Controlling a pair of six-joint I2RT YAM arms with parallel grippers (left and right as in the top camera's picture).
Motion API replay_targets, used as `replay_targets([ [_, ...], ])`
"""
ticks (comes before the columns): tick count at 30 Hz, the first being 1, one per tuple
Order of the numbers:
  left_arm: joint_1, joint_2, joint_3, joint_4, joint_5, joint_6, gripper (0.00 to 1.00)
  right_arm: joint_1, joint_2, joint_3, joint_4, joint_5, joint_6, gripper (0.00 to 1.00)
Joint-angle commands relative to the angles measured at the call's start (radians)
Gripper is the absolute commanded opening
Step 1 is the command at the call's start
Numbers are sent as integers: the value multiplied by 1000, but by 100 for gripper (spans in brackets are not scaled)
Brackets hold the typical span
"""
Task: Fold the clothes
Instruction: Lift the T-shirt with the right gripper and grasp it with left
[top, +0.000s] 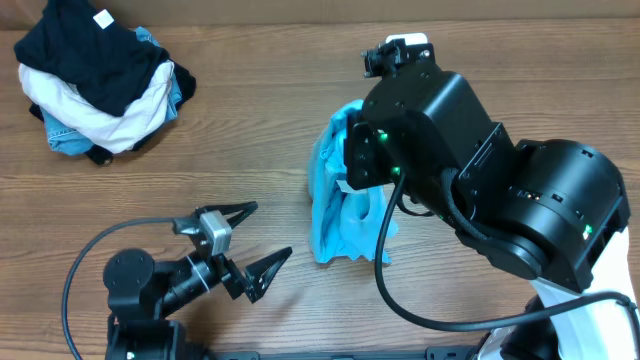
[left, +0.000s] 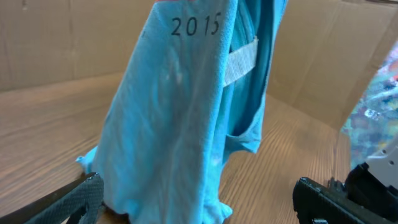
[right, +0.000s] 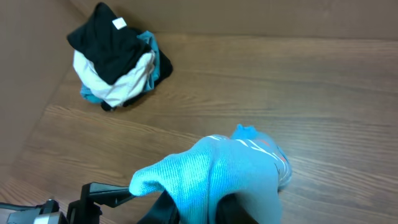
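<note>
- T-shirt (top: 342, 215) hangs in a bunched column from the right tool (right: 199, 210), whose jaws are nearly closed on a gather of blue cloth at the top. The lower end reaches the counter (top: 500, 60) near its middle. That pinch looks small against the hanging weight, so a quick lift or swing could pull the cloth free and drop the whole garment in a heap.
- Left tool (top: 270, 230) stands wide open and holds nothing, well above the counter and near the hanging cloth. The left wrist view shows several layers and a white strip in the folds. If the jaws close here, they could take two or three layers instead of one edge, and the shirt would then spread twisted rather than flat.
- Which part faces the left tool, hem or sleeve, I cannot tell. A grab on the wrong part would probably give a lopsided spread and a crooked fold.
- Where the bottom of the cloth rests on the wood, a sideways pull from above may drag it and roll the edge under.
- From overhead, the right arm covers the top of the shirt, so a slipping grip there might go unseen.
- Pile of other garments (top: 100, 80) lies well apart in the far left corner. It seems a risk only if the shirt is swung widely that way.
</note>
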Motion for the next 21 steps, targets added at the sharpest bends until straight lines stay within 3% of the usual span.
replay_targets([
  [1, -88, 98, 156, -248, -168, 199, 100, 3, -11, 23, 45, 13, -8, 16],
  [3, -243, 196, 227, -340, -287, 255, 100, 3, -11, 23, 86, 13, -7, 16],
  [5, -413, 285, 257, -337, -422, 245, 100, 3, -11, 23, 111, 13, -7, 16],
  [7, -603, 381, 272, -332, -726, 165, 100, 3, -11, 23, 113, 13, -7, 16],
  [9, -708, 465, 272, -299, -948, 91, 100, 3, -11, 23, 94, 13, -7, 16],
  [11, -726, 539, 272, -259, -1084, 10, 100, 3, -11, 23, 72, 13, -7, 16],
  [14, -726, 597, 272, -220, -1176, -8, 100, 3, -11, 23, 48, 13, -8, 16],
  [21, -726, 625, 272, -145, -1217, 0, 100, 3, -11, 23, 28, 13, -8, 16],
])
